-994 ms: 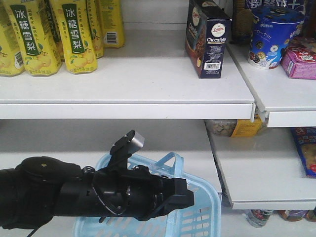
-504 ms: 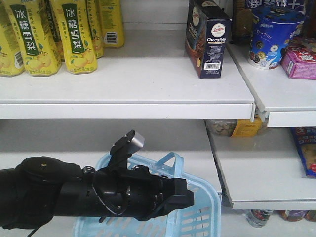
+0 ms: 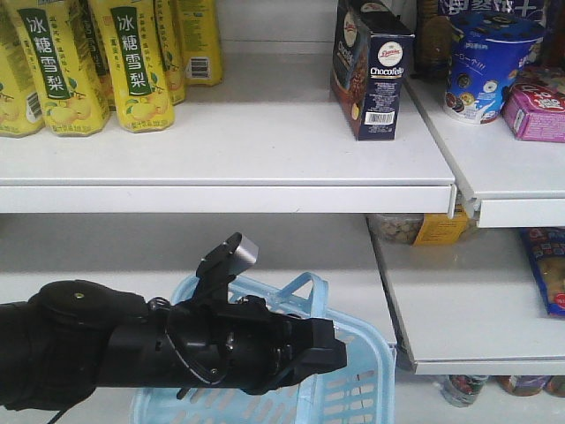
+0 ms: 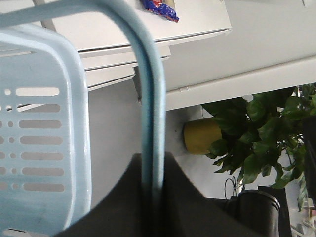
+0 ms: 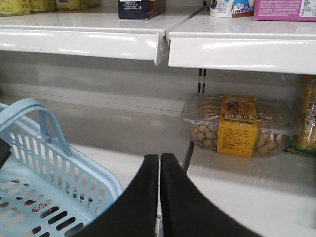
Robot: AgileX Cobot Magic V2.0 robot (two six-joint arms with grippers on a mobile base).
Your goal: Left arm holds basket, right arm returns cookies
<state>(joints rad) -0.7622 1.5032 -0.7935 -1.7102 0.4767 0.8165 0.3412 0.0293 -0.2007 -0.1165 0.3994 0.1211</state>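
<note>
I am holding the basket (image 3: 353, 389) by its looped handle (image 4: 150, 123) with my left gripper (image 4: 153, 195), which is clenching around the handle partway along. My left arm (image 3: 132, 353) is stretching across the bottom of the front view, its small silver-grey block (image 3: 243, 253) sticking up in front of the basket's rim. The basket is hanging low, in front of the lower shelf (image 3: 477, 309).

The cookies (image 3: 371, 71) are standing upright on the upper shelf (image 3: 247, 150), near its right end, with yellow bottles (image 3: 132, 62) well apart to the left and a blue tub (image 3: 485, 66) on the neighbouring shelf to the right.

My right gripper (image 5: 159, 192) is empty, its two dark fingers (image 5: 145, 197) pressing together, just right of the basket and below the cookies' shelf.
</note>
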